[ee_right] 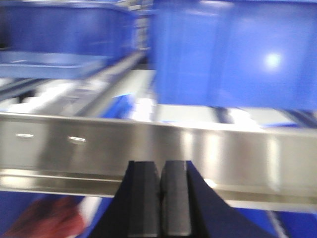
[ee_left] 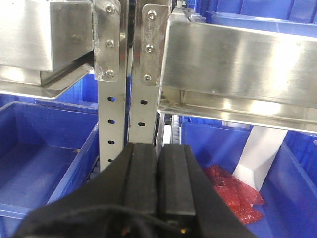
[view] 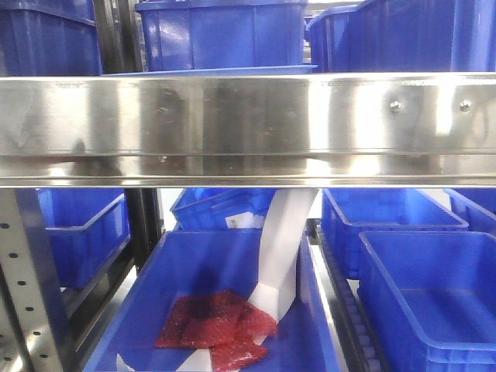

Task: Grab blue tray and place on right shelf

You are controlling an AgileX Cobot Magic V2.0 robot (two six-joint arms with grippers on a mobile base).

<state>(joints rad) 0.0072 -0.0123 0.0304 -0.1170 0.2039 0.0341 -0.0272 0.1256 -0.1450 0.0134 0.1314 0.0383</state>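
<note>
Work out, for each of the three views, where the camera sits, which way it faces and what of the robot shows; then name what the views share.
Exterior front: faces the steel rail head-on, blue bins above and below; no robot part shows.
Left wrist: behind the left gripper, jaws together, facing the perforated uprights.
Right wrist: blurred, behind the right gripper, jaws together, facing the rail.
Shared: the red packets and white chute appear in front and left-wrist views.

Deep dark-blue bins (view: 225,35) sit on the upper level, more below (view: 430,291). Lower centre bin (view: 194,271) holds red mesh bags (view: 213,325) with a white paper chute (view: 283,256) leaning in, its lower end touching the bags.
</note>
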